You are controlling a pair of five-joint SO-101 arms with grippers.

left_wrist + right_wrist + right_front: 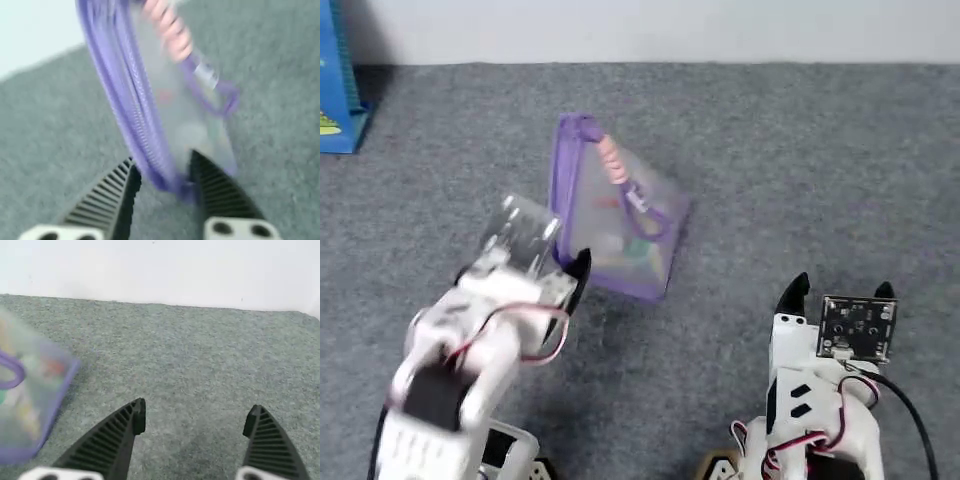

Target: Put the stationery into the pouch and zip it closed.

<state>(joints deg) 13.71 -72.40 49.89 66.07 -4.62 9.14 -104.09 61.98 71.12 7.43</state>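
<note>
A clear pouch (620, 215) with purple trim and a purple zipper edge (130, 110) is tilted up over the grey carpet. A pink coiled cord (612, 158) with a purple loop (220, 95) hangs from its top corner. Small coloured stationery pieces (625, 245) show faintly through its side. My left gripper (570, 268) is half open around the pouch's lower zipper corner, and the purple edge (167, 180) runs between the two fingers. My right gripper (195, 420) stands open over bare carpet to the right of the pouch (27, 400), holding nothing.
A blue box (335, 90) stands at the far left by the white wall. Grey carpet (800, 170) stretches open to the right of and behind the pouch.
</note>
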